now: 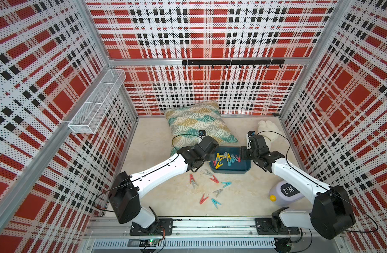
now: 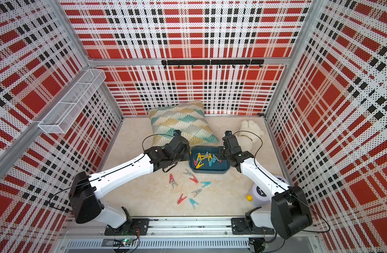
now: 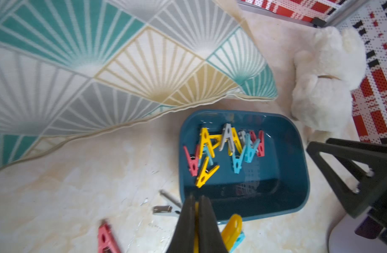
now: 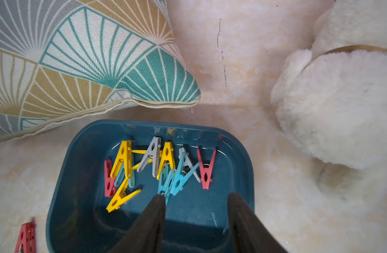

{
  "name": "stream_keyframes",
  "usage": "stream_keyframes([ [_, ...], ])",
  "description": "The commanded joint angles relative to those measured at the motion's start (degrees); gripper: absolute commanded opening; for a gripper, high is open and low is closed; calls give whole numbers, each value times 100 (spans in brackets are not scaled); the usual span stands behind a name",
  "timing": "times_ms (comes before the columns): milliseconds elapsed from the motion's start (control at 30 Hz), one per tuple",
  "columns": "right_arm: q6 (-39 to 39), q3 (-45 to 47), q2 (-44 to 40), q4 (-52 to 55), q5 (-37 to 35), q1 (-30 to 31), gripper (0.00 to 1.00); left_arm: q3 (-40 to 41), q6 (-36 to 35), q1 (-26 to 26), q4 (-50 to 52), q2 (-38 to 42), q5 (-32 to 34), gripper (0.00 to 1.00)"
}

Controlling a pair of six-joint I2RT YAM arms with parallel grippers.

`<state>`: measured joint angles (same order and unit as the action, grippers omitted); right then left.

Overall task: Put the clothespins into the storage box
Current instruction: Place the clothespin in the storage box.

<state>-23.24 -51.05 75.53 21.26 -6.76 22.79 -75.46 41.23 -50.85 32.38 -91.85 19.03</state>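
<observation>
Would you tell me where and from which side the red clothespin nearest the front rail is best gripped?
Probably from straight above: the red clothespin lies flat on the table, apart from the teal clothespin beside it. Pinch it across its narrow joined end, where the two arms meet, not across the splayed legs.

Free: robot-side half of storage box [image 1: 237, 167]; pillow [image 1: 197, 122] close behind.
</observation>
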Motion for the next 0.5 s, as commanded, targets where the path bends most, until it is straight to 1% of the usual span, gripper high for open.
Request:
stream_keyframes([
  [0,-106,13,-145,131,-37,-52,53,-299,-320,-182,-71,-622,257,0],
  [133,-229,180,-244,98,216,-219,53,-675,-468,-265,-222,-1301,172,0],
  [267,-256,275,-249,122,219,-238,53,-1035,-603,-293,-267,-1910,154,0],
  [467,-264,349,-227,119,193,-252,53,-1354,-842,-327,-175,-2645,-174,0],
])
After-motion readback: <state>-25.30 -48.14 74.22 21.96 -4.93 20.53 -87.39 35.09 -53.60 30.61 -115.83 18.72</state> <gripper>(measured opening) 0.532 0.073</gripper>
